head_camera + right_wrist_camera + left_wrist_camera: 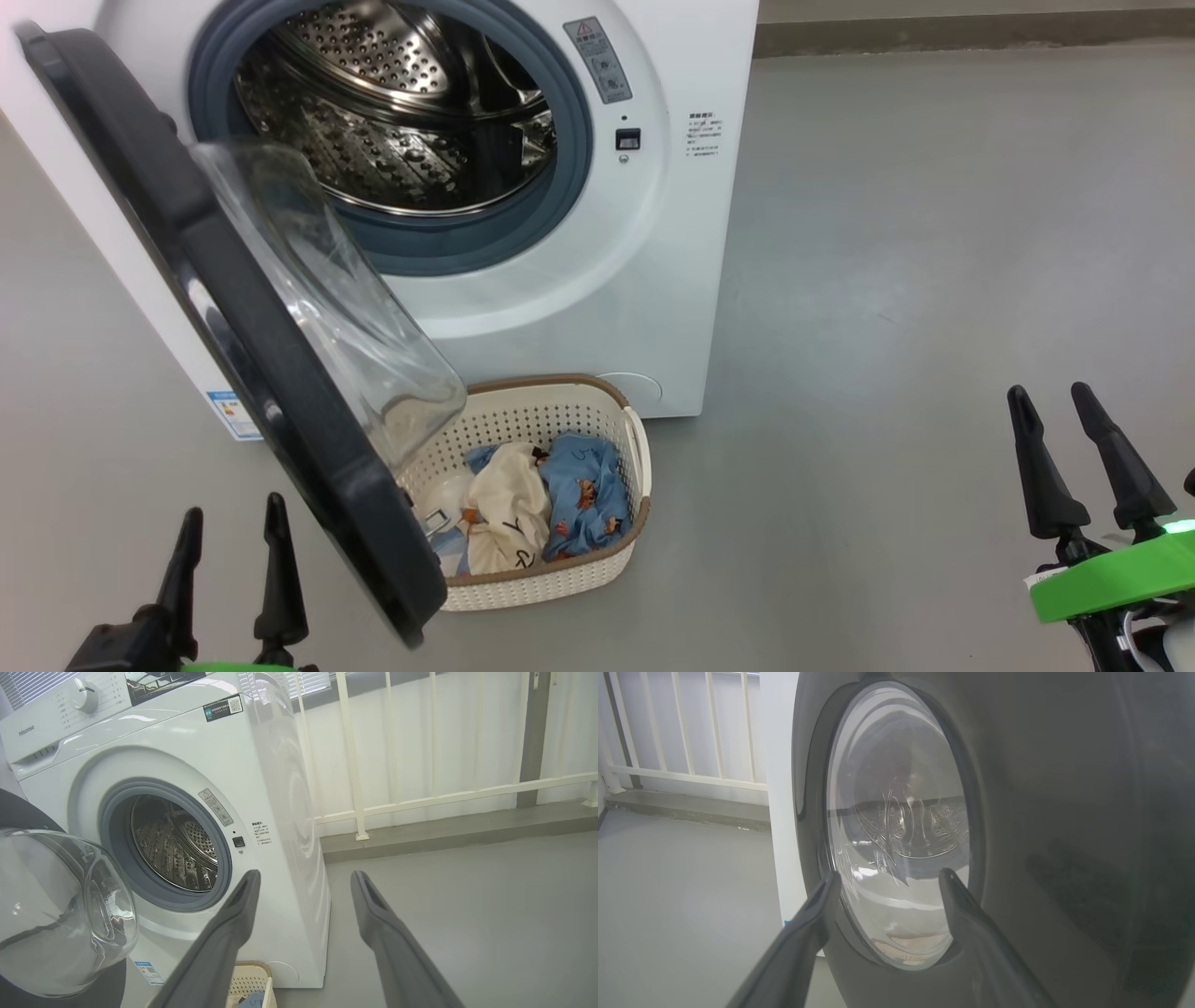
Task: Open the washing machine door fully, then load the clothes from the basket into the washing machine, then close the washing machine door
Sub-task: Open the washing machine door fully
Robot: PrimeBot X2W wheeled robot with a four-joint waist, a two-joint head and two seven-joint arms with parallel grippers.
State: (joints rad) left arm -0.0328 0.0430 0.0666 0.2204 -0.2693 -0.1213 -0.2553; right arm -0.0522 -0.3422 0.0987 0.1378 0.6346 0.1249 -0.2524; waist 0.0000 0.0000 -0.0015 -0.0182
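Note:
The white washing machine (560, 299) stands at the top left of the head view, its steel drum (392, 112) exposed. Its black-rimmed door (233, 345) swings out toward me, and the glass bowl (336, 299) overhangs the basket (560, 579). Blue printed and cream clothes (551, 509) lie inside the basket. My left gripper (233, 509) is open at the lower left, just outside the door's outer face (1064, 835). Open too, my right gripper (1050, 392) hangs over bare floor at the lower right. The right wrist view takes in the machine (210, 756), the door glass (60, 914) and the basket corner (252, 984).
Grey floor (934, 233) spreads to the right of the machine. A low kerb (444, 826) with a white railing (355, 765) runs behind it. A blue label sticker (229, 411) sits low on the machine's front.

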